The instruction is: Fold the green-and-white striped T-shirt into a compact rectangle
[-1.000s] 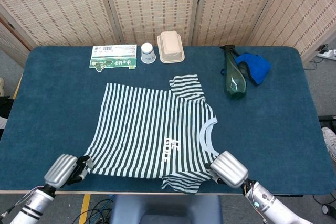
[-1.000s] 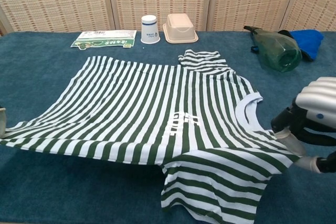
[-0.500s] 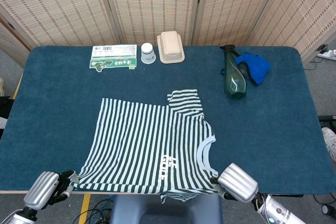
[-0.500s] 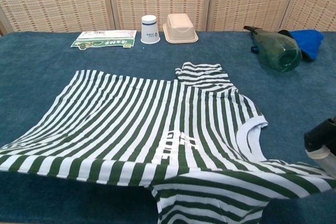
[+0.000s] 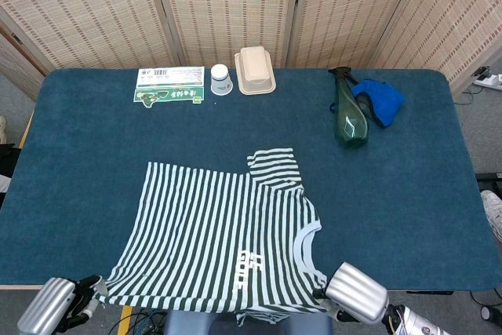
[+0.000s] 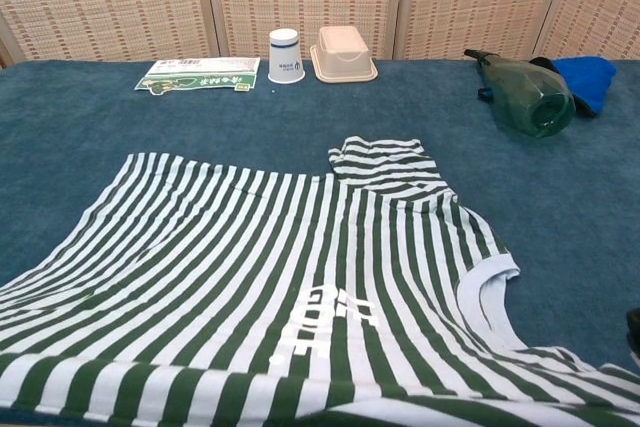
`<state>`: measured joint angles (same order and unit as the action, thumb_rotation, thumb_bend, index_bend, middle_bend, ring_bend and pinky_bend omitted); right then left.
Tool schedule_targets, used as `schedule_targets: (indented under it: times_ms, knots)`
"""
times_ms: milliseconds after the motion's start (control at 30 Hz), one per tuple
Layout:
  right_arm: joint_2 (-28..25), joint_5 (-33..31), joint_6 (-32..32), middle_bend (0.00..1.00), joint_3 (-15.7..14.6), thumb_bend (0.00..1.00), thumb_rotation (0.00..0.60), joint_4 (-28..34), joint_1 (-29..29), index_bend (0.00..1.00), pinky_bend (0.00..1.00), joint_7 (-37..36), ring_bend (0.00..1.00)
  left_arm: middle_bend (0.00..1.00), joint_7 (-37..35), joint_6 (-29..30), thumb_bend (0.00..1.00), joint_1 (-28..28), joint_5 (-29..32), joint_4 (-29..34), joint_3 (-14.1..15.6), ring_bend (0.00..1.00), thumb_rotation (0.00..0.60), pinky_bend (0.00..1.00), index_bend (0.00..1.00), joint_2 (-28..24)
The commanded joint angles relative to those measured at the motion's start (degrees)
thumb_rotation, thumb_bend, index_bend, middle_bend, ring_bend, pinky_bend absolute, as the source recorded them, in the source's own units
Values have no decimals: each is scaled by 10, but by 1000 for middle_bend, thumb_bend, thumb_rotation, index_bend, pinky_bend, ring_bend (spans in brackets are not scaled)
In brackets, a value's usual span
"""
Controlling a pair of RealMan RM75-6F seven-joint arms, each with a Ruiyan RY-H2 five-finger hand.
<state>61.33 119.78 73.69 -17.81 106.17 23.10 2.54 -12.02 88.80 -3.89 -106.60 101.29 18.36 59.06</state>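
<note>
The green-and-white striped T-shirt (image 5: 220, 233) lies face up on the blue table (image 5: 86, 154), collar to the right and hem to the left; its far sleeve (image 5: 274, 166) is bunched. In the chest view the T-shirt (image 6: 280, 287) fills the foreground, its near edge lifted and running out of frame. My left hand (image 5: 59, 313) is just past the table's front edge and grips the near hem corner. My right hand (image 5: 357, 294) holds the near shoulder beside the collar. Its fingers are hidden beneath its silver back.
Along the far edge sit a green-and-white packet (image 5: 169, 85), a paper cup (image 5: 221, 80) and a beige container (image 5: 255, 70). A green bottle (image 5: 349, 115) lies beside a blue cloth (image 5: 380, 100) at the far right. A woven screen stands behind.
Both hands have drawn back toward me past the table's front edge, dragging the shirt nearer. The right hand has left the chest view.
</note>
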Motion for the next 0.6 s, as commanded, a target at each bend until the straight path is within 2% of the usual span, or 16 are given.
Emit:
schedule_targets:
  times_ms: [33,233,333,500,600]
  knots:
    - [-6,14,5,962,-10,567,600,2,-3,716,1000,-8,973,943,1,7,563,8,-10,0,7,881,600,951,571,-7]
    - [-15,35,19,963,-21,566,600,3,-12,717,1000,-19,973,943,-7,23,563,23,-35,0,18,881,600,951,571,-18]
    - [-14,32,20,963,-20,566,600,1,-16,717,1000,-20,974,943,-10,13,563,19,-33,0,15,881,600,951,572,-20]
    - [-3,2,16,963,-5,566,600,-1,-25,717,1000,-18,974,943,-6,-31,563,-6,1,3,-12,881,600,951,572,-15]
    - [9,-22,12,963,9,567,600,-2,-30,717,1000,-20,974,943,1,-72,562,-34,33,5,-38,881,600,951,571,-14]
